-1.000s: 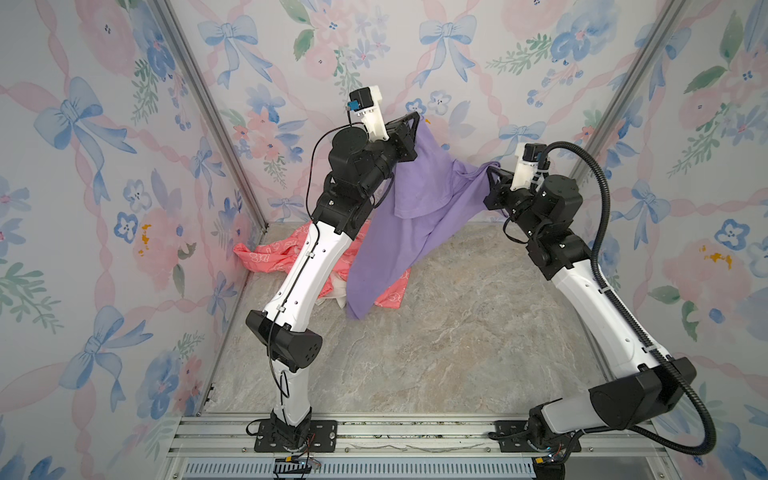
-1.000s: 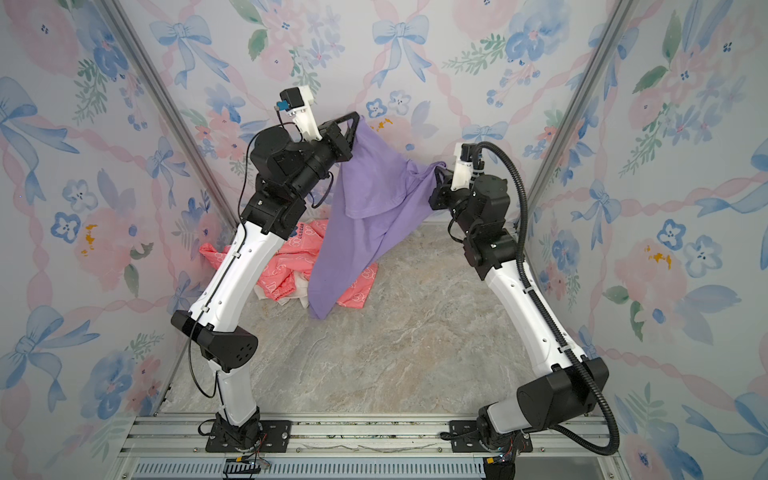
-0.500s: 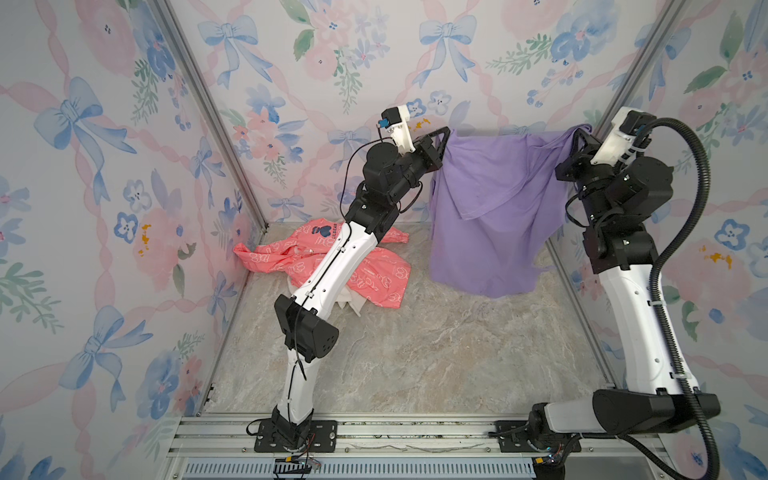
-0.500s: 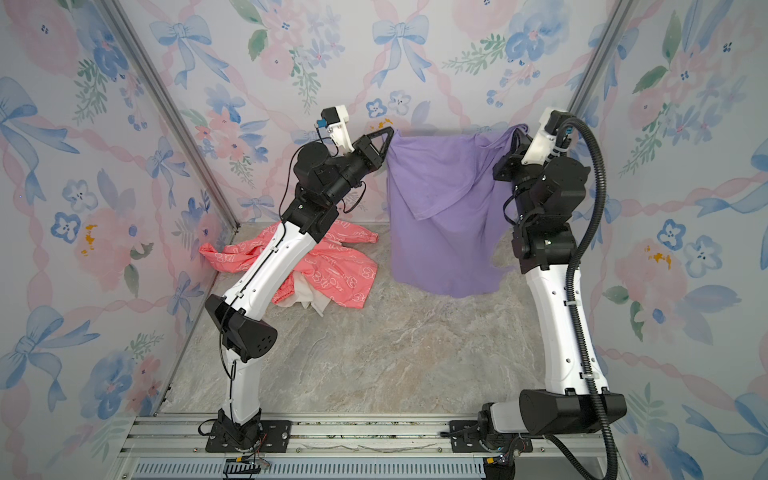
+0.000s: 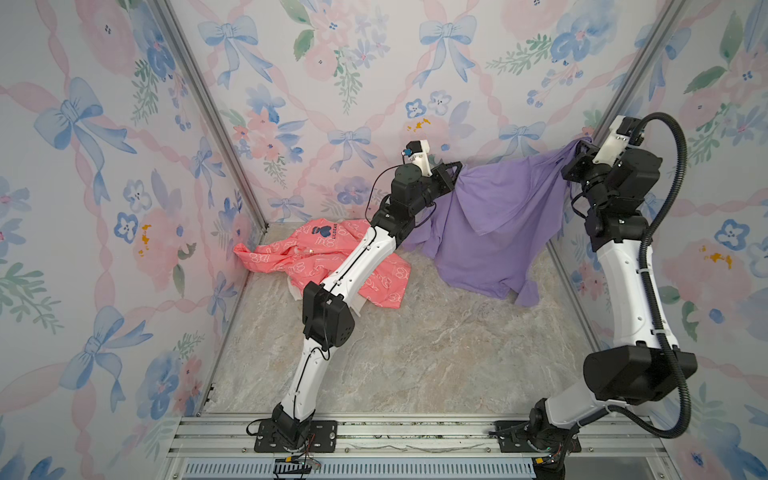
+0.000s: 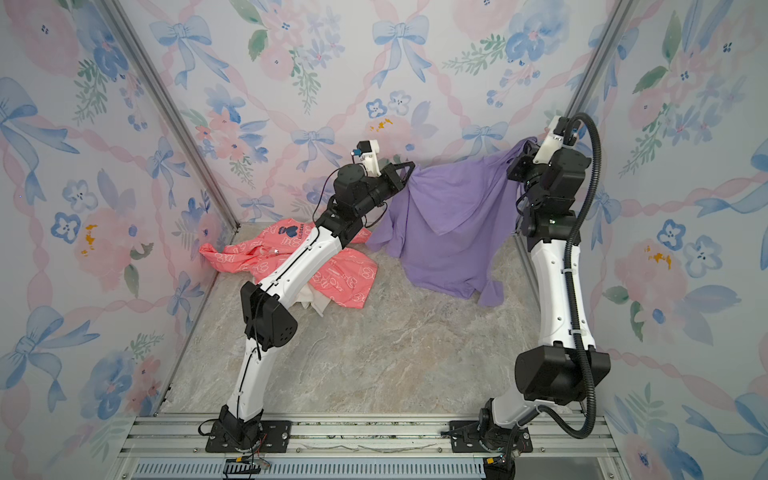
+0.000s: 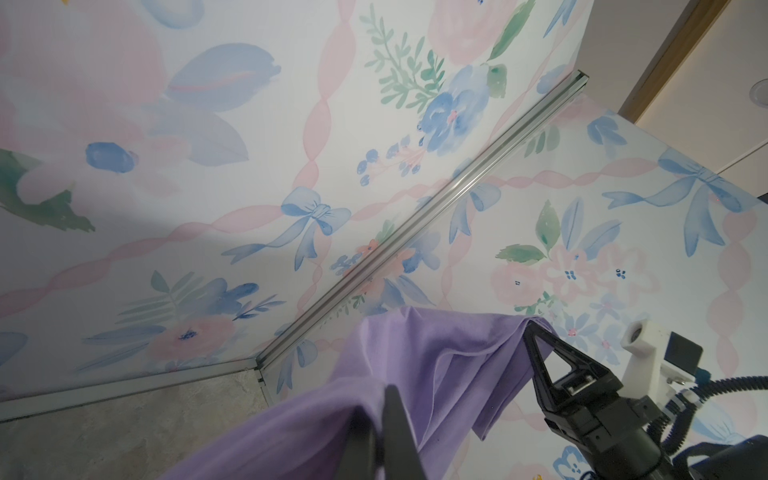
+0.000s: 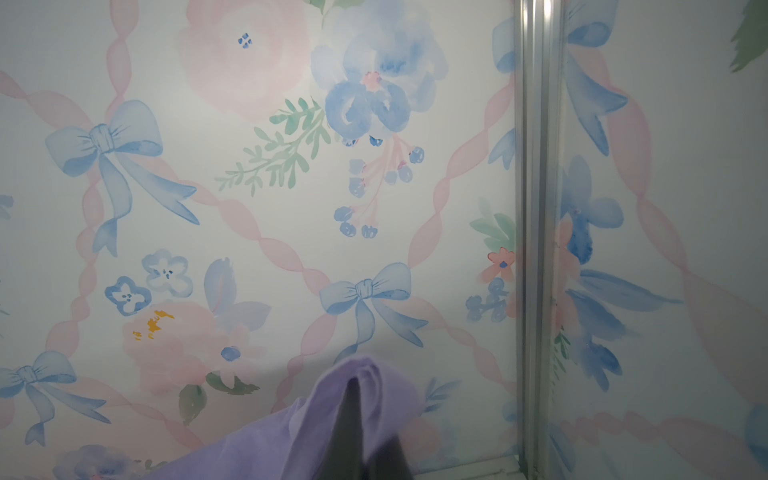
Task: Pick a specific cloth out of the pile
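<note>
I am watching the left gripper point(image 5: 456, 165) clamping its jaws fully together on one upper edge of the cloth point(image 5: 490, 232). The left wrist view is bearing this out: the dark fingers point(image 7: 390, 417) are pinching a fold of lavender fabric with no gap between them. The right gripper point(image 5: 580, 143) is gripping the opposite upper corner the same way, jaws closed tight, with purple fabric bunching around the fingertip point(image 8: 351, 415).

Taking the coral-pink jacket point(image 5: 291, 259) as my marker, the cloth is hanging to the right of it and higher than it, sagging between the two grippers. The right gripper is holding its corner higher and farther from the jacket than the left one.

The cloth's lower hem is resting on the marble tabletop point(image 5: 415, 353) to the right of the jacket. One trailing corner is lying just beside the jacket's far right edge. The left arm is blocking that spot, so I cannot tell whether they are touching.

The pile point(image 5: 388, 282) is lying flat under the left forearm, the jacket's navy bear logo point(image 5: 323, 230) facing up. A white cloth point(image 6: 316, 303) is peeking out from beneath the jacket's near edge.
</note>
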Action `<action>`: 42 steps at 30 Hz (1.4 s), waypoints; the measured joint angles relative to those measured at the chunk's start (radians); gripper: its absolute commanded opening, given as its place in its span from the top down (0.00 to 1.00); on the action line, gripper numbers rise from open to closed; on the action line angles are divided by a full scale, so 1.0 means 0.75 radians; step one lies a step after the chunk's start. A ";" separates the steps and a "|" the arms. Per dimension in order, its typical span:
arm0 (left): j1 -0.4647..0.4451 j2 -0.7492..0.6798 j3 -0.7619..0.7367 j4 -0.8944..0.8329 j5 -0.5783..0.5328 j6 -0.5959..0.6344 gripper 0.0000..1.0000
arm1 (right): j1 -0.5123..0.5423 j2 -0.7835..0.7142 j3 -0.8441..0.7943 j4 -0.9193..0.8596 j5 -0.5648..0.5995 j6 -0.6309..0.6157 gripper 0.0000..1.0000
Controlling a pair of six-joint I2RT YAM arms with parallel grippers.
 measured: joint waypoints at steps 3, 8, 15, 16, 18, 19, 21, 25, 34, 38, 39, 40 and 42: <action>-0.003 0.043 0.000 0.031 0.023 -0.043 1.00 | -0.020 0.036 0.045 0.001 -0.006 0.008 1.00; -0.016 0.117 0.000 0.083 0.090 -0.106 1.00 | -0.049 0.067 0.143 0.006 -0.010 0.021 1.00; -0.038 0.179 -0.039 0.077 0.202 -0.133 0.81 | -0.086 0.120 0.258 0.011 -0.011 0.061 1.00; -0.040 0.179 -0.060 0.075 0.209 -0.131 0.71 | -0.086 0.129 0.271 0.012 -0.012 0.068 1.00; -0.040 0.178 -0.103 0.066 0.225 -0.119 0.57 | -0.084 0.143 0.281 0.012 -0.022 0.084 1.00; -0.040 0.178 -0.127 0.055 0.230 -0.115 0.50 | -0.082 0.150 0.284 0.011 -0.026 0.090 1.00; -0.036 0.178 -0.168 0.026 0.237 -0.093 0.38 | -0.074 0.166 0.287 0.009 -0.031 0.095 1.00; -0.020 0.157 -0.245 -0.030 0.232 -0.041 0.20 | -0.040 0.231 0.348 -0.020 -0.046 0.095 1.00; 0.078 -0.146 -0.523 -0.074 0.123 0.114 0.02 | 0.069 0.370 0.564 -0.111 -0.073 0.083 1.00; 0.124 -0.308 -0.623 -0.062 0.070 0.175 0.02 | 0.102 0.444 0.709 -0.145 -0.086 0.080 1.00; 0.133 -0.341 -0.644 -0.057 0.060 0.188 0.02 | 0.111 0.460 0.740 -0.154 -0.088 0.080 1.00; 0.139 -0.363 -0.659 -0.056 0.053 0.196 0.02 | 0.119 0.473 0.761 -0.154 -0.091 0.080 1.00; 0.146 -0.399 -0.688 -0.051 0.038 0.216 0.02 | 0.128 0.484 0.779 -0.155 -0.091 0.075 1.00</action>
